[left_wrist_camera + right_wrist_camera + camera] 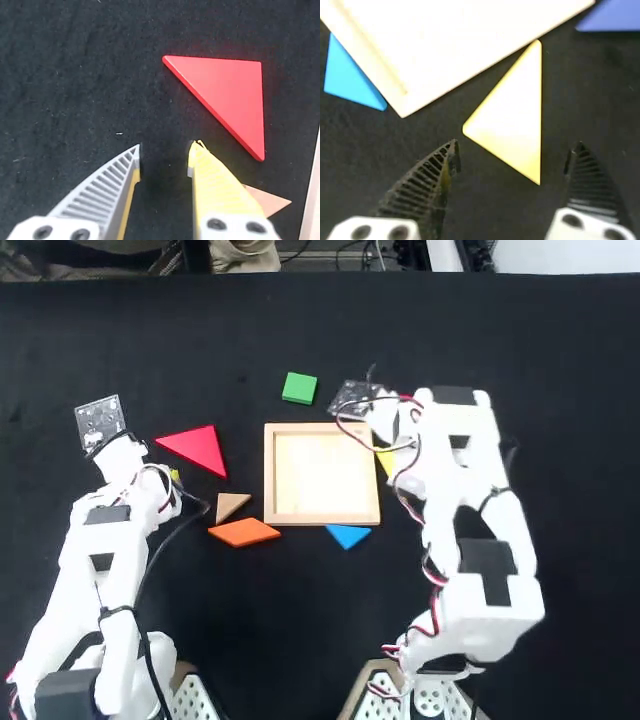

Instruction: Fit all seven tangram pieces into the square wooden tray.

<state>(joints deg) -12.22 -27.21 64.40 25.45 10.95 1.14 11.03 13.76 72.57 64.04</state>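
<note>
Nearest the arm bases, the orange parallelogram [244, 532] and the blue triangle [348, 535] lie flat on the black counter [560, 340], just outside the near edge of the square wooden tray [320, 427]. The tan triangle [232, 505] sits beside its near left corner. The tray is empty, so all seven pieces are yet to be fitted.

The left pincer [167, 147] is released with a narrow gap and holds nothing. It is over bare counter, short of the red triangle [225, 95]. That gap looks too tight for so broad a piece, so closing in as it stands would likely shove the triangle away.

The right pincer [515, 147] is spread wide, straddling the yellow triangle [512, 120], which lies just off a tray corner. The piece is thin and flat, so the fingers may skid over it, jam it against the tray wall or knock the tray askew.

Farthest off, the green square [299, 388] waits beyond the tray. A big triangle seated crooked would probably block later pieces.
</note>
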